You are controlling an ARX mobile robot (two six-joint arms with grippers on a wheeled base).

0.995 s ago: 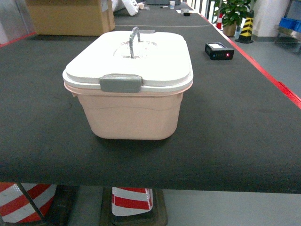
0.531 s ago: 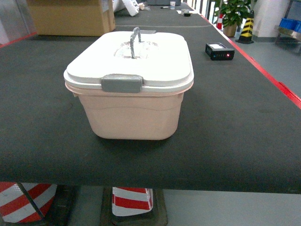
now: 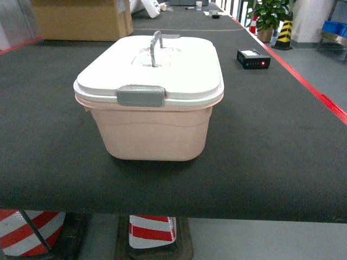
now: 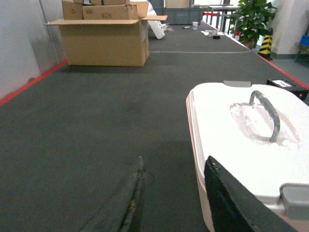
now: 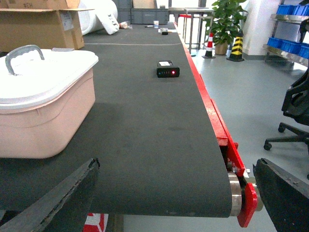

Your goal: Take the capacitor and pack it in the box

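A pale pink box (image 3: 150, 132) sits on a long dark belt (image 3: 271, 141), near the belt's near edge and a little left of centre in the head view. A white lid (image 3: 179, 70) covers it fully. A grey latch (image 3: 140, 96) on the lid's near edge faces the camera, and a grey handle (image 3: 155, 47) stands upright in the middle of the lid. No capacitor can be made out in any view.

To the right of the box and farther away, a small black device (image 3: 252, 58) with a red light lies on the belt, well apart from the box. At the far left a brown carton (image 3: 81, 19) stands on the belt. A red rail (image 3: 320, 97) runs along the belt's right side. Beyond it, at the far right, are a potted plant (image 3: 268, 16) and a yellow-and-black cone (image 3: 283, 32). Red-and-white striped barriers (image 3: 152, 230) show below the near edge.

Neither arm shows in the head view. The left gripper (image 4: 176, 193) hovers just left of the box, its two dark fingers (image 4: 231, 203) spread apart with nothing between them; the right one overlaps the box's side in the picture, and contact cannot be judged. The right gripper (image 5: 176, 198) is to the right of the box, above the belt's near right corner, fingers (image 5: 58, 200) spread wide and holding nothing.
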